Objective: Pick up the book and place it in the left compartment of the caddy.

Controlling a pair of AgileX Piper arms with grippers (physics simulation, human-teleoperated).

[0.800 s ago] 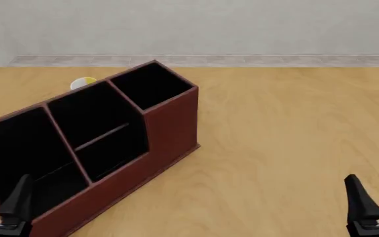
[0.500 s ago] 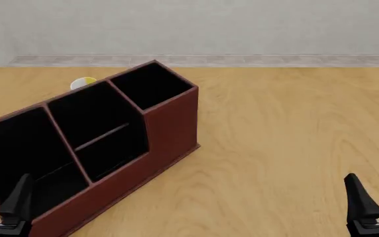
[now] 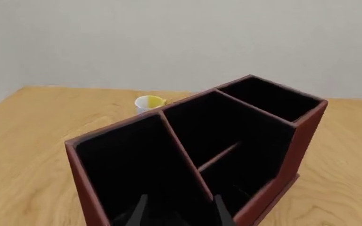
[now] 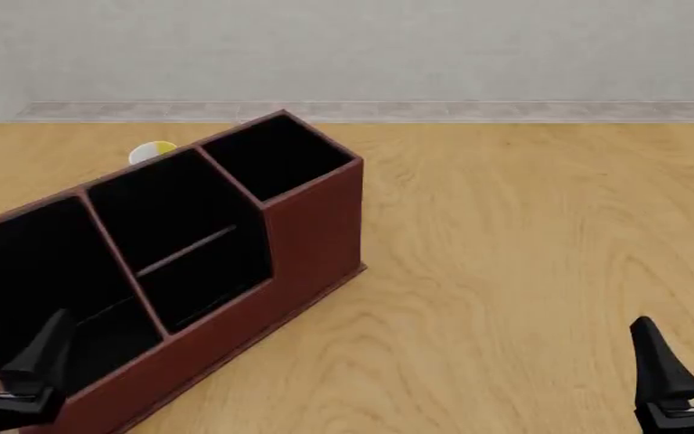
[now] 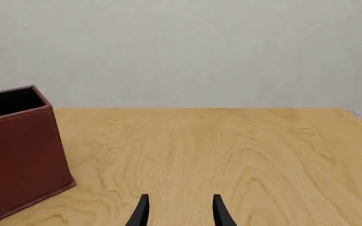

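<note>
— Red-brown wood, black inside: where did the caddy [image 4: 311, 226] stand from your claws?

— Right under my left claw [image 4: 10, 351]. Its fingers hung spread apart, empty, over the near end of the left compartment [image 4: 22, 262], the widest section. My left wrist view looked between those fingers [image 3: 140, 213] straight into that dark section [image 3: 124, 169], with the middle and small sections running away ahead and to the right.

— And the book?

— I could not make it out; the compartment's floor was too dark to tell.

— Your right claw [image 4: 690, 362]?

— Spread as well, holding nothing, well apart from the caddy, low over the bare wooden table [image 4: 504, 253]. From it the caddy's end wall [image 5: 17, 155] lay ahead to the left.

— Anything else?

— A small white and yellow cup [image 4: 152, 151], beyond the caddy from my left claw.
</note>
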